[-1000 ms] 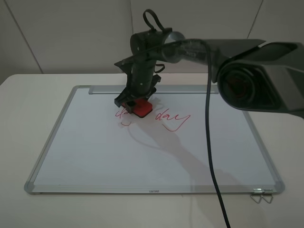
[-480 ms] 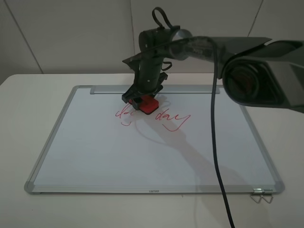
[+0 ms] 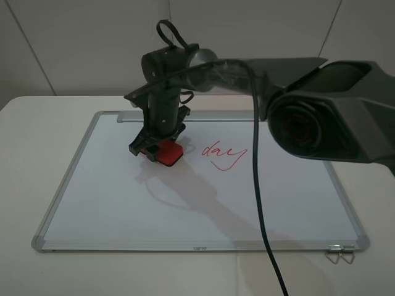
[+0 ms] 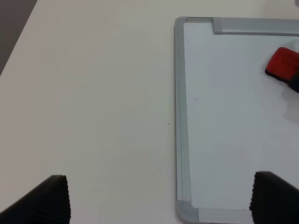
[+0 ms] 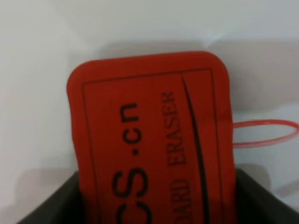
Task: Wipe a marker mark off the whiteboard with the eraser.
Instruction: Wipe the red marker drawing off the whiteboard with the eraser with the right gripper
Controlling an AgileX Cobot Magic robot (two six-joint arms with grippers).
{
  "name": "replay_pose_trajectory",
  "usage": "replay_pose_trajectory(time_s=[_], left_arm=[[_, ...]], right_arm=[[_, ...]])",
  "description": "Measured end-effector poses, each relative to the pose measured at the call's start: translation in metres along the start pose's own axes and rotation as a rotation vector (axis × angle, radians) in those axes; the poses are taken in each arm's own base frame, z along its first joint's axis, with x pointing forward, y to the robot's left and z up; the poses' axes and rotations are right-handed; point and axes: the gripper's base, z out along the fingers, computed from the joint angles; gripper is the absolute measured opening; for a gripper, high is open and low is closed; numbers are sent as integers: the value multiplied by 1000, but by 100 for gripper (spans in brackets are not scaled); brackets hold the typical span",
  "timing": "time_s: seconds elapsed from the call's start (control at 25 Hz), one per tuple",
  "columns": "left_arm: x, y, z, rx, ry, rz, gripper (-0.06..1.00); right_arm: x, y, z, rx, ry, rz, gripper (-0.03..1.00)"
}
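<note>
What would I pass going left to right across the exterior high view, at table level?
Left frame of the whiteboard → eraser → red word "day" → metal clips by the board's near right corner.

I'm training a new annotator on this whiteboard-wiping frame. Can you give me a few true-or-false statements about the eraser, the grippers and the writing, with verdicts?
1. The right gripper has its jaws shut on the red eraser. True.
2. The eraser covers the red word "day". False: it sits on the whiteboard, apart from that word and to its left in the exterior high view.
3. The left gripper has its jaws shut over the middle of the whiteboard. False: its jaws stand open, near a corner of the board's frame.
4. The eraser's top bears black lettering. True.
</note>
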Motion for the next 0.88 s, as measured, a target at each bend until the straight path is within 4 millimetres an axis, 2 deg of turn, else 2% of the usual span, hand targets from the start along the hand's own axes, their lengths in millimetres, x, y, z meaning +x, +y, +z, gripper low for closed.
replay_pose_trajectory(time_s=[0.32,0.48,0.72,0.88], left_arm=[[0,0,0,0,0,0,77],[0,0,0,0,0,0,77],[0,0,0,0,0,0,77],[0,0,0,0,0,0,77]], right_arm=[[2,40,-2,-10,67,-82,51],[2,46,-3,-11,75,-94,51],[3,35,-2,7,77,-73,51],[5,1,-3,59,78,3,51]])
